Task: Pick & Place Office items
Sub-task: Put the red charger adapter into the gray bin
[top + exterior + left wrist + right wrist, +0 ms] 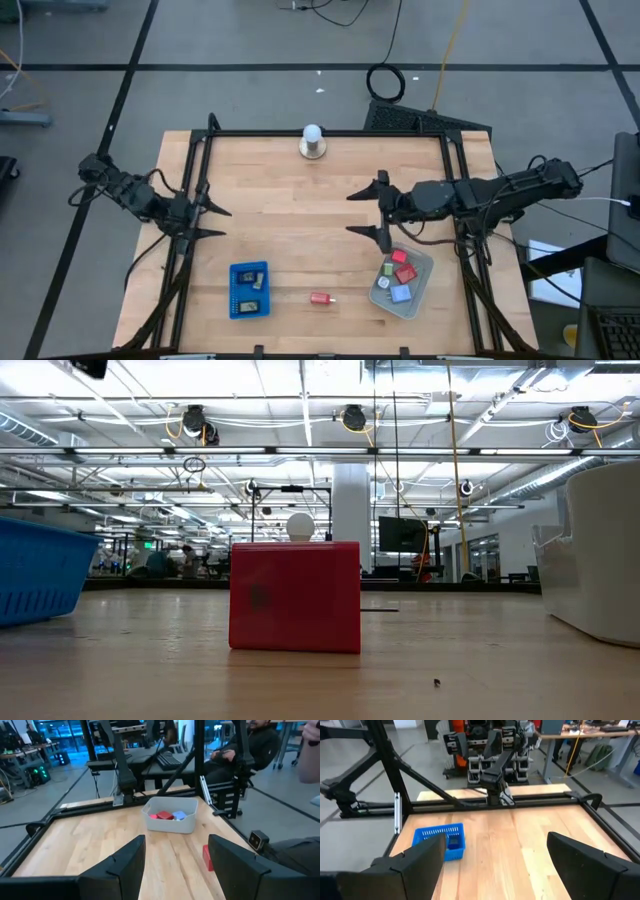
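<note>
A red block (320, 298) lies alone on the wooden table near the front edge; it also shows close up in the low view (295, 596) and in the left wrist view (207, 858). Two black rectangles (253, 273) lie in the blue tray (233, 292). Red and blue blocks (403, 273) lie in the clear grey bin (426, 264). My left gripper (224, 222) hovers open at the table's left side, level, with nothing between its fingers. My right gripper (352, 213) hovers open above the table's middle right, just beyond the bin, holding nothing.
A white ball on a round metal base (313, 142) stands at the table's far edge. The black frame rails (330, 133) run around the table. A person (250, 740) sits beyond the table's right side. Bare wood lies between the two grippers.
</note>
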You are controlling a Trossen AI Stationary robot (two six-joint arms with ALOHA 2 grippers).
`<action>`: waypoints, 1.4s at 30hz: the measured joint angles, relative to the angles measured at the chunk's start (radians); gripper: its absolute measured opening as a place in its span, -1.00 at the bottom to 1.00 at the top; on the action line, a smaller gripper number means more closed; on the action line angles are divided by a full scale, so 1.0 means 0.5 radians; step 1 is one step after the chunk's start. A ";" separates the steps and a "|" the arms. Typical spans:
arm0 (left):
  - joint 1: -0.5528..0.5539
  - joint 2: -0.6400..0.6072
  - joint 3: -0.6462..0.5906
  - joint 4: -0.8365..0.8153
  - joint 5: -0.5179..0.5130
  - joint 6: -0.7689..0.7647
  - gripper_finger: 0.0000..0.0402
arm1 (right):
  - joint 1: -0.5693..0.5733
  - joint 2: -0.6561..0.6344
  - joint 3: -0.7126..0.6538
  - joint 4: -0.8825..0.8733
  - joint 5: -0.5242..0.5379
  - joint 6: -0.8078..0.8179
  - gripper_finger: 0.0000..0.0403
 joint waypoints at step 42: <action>0.628 -0.309 -0.371 0.233 0.211 -0.075 -0.39 | 0.126 0.677 0.740 -0.795 -0.095 0.299 0.68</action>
